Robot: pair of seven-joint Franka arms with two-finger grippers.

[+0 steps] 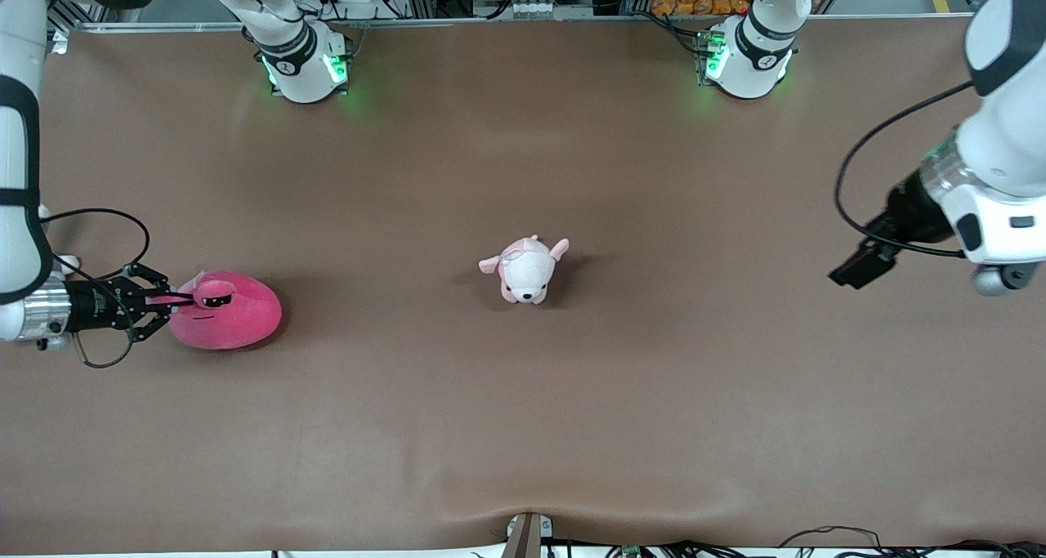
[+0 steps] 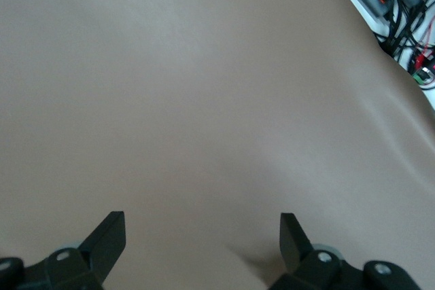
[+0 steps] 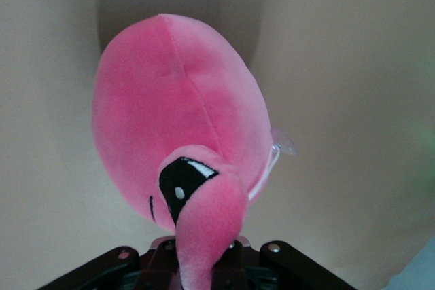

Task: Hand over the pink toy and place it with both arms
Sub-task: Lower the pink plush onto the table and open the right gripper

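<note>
Two plush toys lie on the bench (image 1: 523,427): one pink toy (image 1: 233,317) and one pale pink-and-white puppy plush (image 1: 527,270). Two arms reach over it, each with one tool: the right tool (image 1: 176,300) and the left tool (image 1: 854,270).

Right gripper (image 1: 176,301) fingers clamped; left gripper (image 2: 202,236) spread, waiting.

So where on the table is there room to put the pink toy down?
Bare brown table lies between the puppy plush and the open left gripper, and all along the edge nearest the camera. It is crowded only at the right arm's end, where the right gripper pinches the pink toy.
</note>
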